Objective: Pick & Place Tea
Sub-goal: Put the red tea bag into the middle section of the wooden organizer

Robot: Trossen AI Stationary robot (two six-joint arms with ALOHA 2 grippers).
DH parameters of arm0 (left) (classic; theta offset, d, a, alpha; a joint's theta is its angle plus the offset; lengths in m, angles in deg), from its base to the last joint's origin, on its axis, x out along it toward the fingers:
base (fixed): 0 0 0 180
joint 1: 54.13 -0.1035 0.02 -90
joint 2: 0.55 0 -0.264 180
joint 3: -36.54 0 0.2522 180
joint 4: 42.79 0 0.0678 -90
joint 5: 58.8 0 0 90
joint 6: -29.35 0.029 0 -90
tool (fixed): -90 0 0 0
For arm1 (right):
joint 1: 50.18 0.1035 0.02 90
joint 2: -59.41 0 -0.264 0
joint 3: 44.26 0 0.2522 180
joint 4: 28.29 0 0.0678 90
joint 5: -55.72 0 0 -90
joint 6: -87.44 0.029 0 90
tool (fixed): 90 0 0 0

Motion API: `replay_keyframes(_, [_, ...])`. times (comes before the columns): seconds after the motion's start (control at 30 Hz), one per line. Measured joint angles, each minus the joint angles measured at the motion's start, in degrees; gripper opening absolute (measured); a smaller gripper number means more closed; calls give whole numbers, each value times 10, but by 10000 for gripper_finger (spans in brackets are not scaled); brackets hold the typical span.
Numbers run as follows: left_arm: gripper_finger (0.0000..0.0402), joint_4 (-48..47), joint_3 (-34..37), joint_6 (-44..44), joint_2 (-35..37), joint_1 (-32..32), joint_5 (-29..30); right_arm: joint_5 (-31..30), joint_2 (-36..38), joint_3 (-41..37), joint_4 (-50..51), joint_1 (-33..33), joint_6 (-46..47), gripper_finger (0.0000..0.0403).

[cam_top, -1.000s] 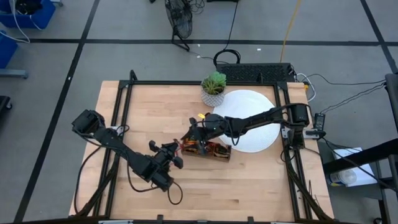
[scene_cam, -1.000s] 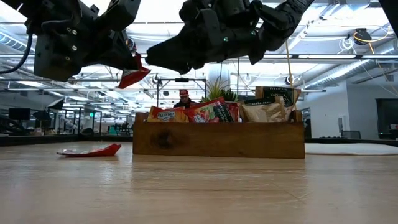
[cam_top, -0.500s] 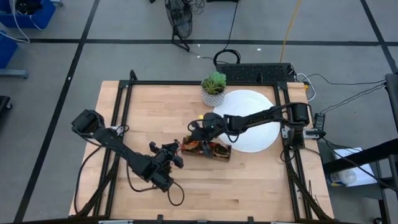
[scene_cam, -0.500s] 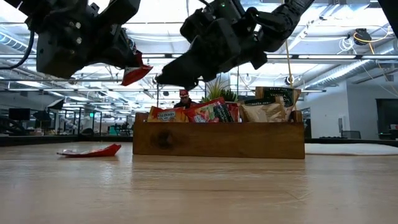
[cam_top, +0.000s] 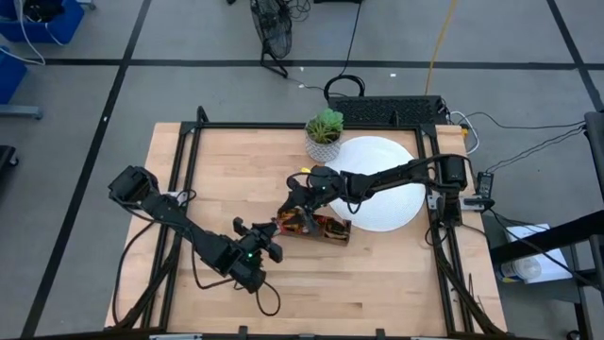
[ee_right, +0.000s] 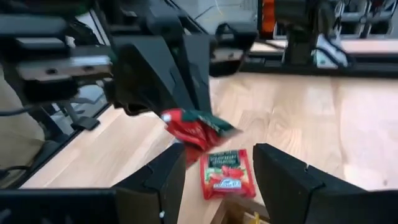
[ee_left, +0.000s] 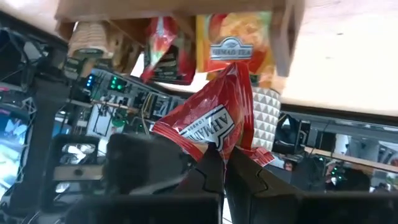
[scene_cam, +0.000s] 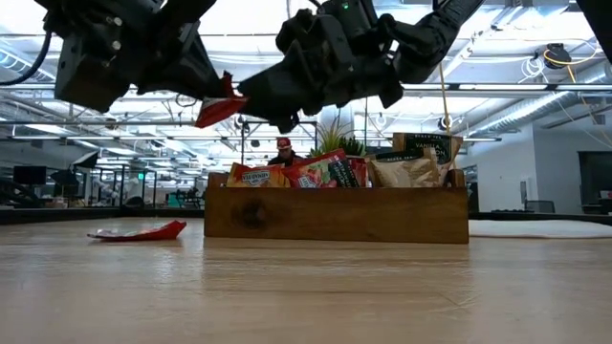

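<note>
- Left wrist view: the left gripper (ee_left: 225,163) has its jaws clamped on the lower edge of a red sachet (ee_left: 211,115), lifted clear of the table.
- Just beyond that sachet stands the tray (cam_top: 316,229), already packed with red, orange and pale sachets.
- Right wrist view: the right gripper (ee_right: 217,177) has its jaws wide apart and empty, hovering over the tray's near end.
- Below them a second red sachet (ee_right: 226,173) lies flat on the table (cam_top: 236,170).
- The plant (cam_top: 324,132) and white disc (cam_top: 387,161) sit behind the right arm, which stretches low across the disc.
</note>
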Motion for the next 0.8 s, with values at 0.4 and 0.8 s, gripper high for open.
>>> replay_keyframes(0.4, [2,-1,-11,13,0,-21,-4,88,-2,0,18,9,61,171])
replay_keyframes(0.8, [2,44,-12,40,0,-35,-23,67,-2,-1,26,10,63,170])
